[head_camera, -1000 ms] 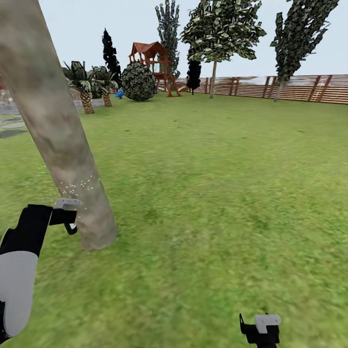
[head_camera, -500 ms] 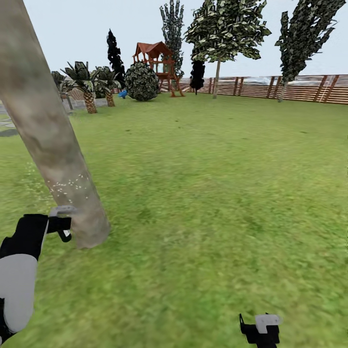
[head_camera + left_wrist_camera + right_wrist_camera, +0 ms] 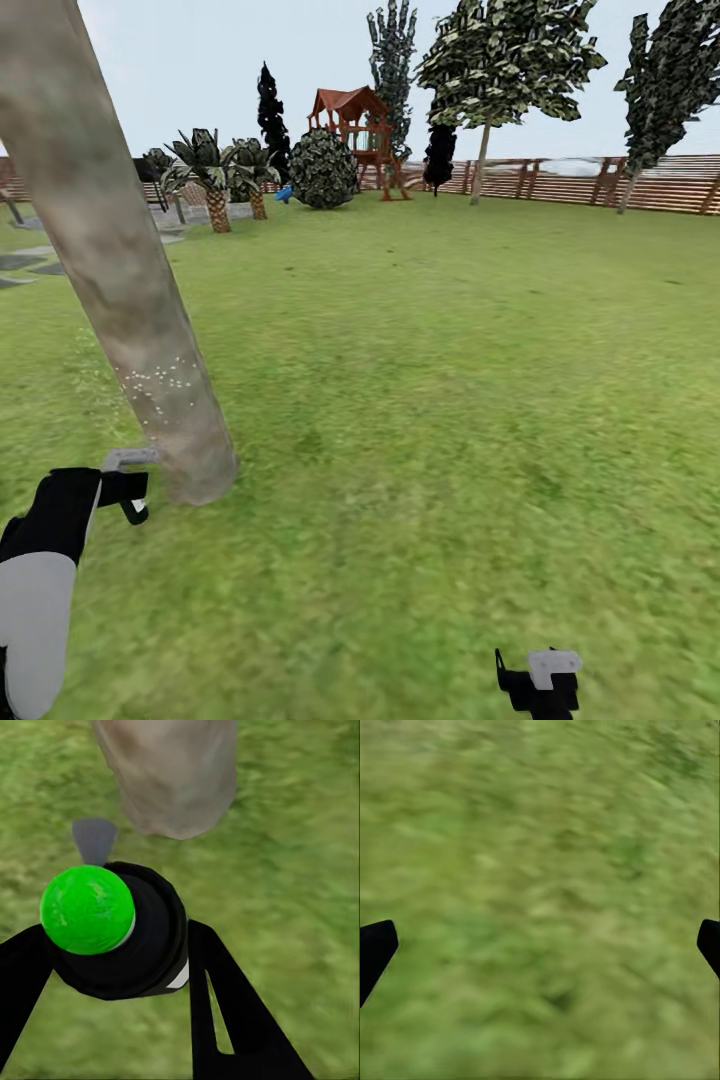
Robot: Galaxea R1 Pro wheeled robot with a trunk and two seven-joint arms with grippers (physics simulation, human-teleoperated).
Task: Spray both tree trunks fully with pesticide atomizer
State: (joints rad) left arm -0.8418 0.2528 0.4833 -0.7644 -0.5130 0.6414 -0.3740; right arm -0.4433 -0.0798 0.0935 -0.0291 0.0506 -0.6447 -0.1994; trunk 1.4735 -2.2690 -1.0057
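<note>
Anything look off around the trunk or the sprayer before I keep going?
Nothing is spilled or damaged. The one oddity is the atomizer's cap: it shows bright green, not red, in the left gripper. Only a patch of pale specks marks the tree trunk, low down; the bark above looks bare.

The left arm (image 3: 35, 590) wears a white forearm shell and black wrist; both grippers, left (image 3: 135, 490) and right (image 3: 540, 680), have black fingers with pale grey caps.
</note>
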